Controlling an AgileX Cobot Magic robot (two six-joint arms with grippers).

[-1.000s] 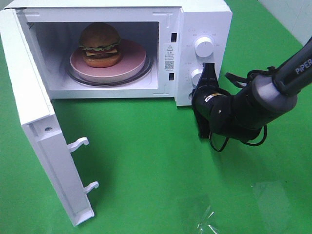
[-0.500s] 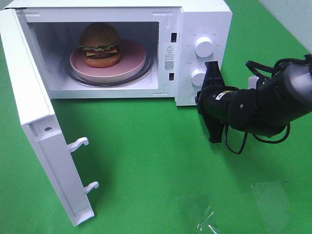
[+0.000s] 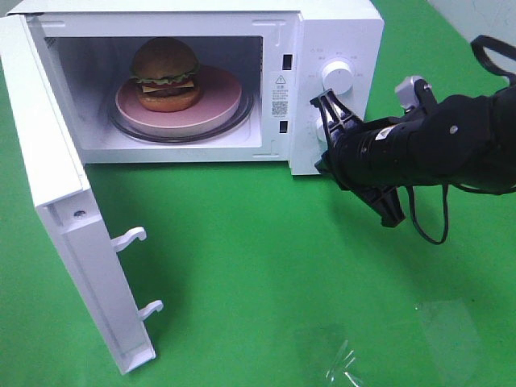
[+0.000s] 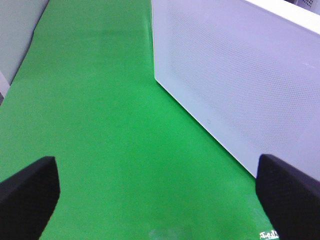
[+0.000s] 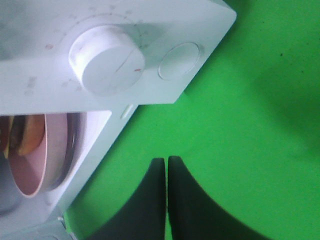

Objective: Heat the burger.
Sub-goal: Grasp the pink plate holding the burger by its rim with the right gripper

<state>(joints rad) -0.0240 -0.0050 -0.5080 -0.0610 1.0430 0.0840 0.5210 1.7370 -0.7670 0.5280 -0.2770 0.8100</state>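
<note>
The burger (image 3: 165, 74) sits on a round pink plate (image 3: 219, 105) inside the white microwave (image 3: 339, 24), whose door (image 3: 56, 201) hangs wide open to the left. My right gripper (image 3: 324, 161) is shut and empty, hovering just in front of the control panel's lower corner, partly hiding the lower knob (image 3: 322, 129). In the right wrist view the shut gripper (image 5: 166, 162) points at green table below that knob (image 5: 106, 60), with the plate's edge (image 5: 35, 165) visible. My left gripper (image 4: 160, 200) is open and empty beside the microwave's outer wall (image 4: 240, 75).
An upper knob (image 3: 336, 74) and a round button (image 5: 178, 61) are on the panel. Door latch hooks (image 3: 133, 238) stick out from the open door. Crumpled clear film (image 3: 339, 363) lies at the table's front. A green cloth (image 3: 242, 242) covers the table.
My right arm has swung to the right and the gripper has turned and risen slightly, staying shut near the control panel. The burger, plate and door have not moved.
</note>
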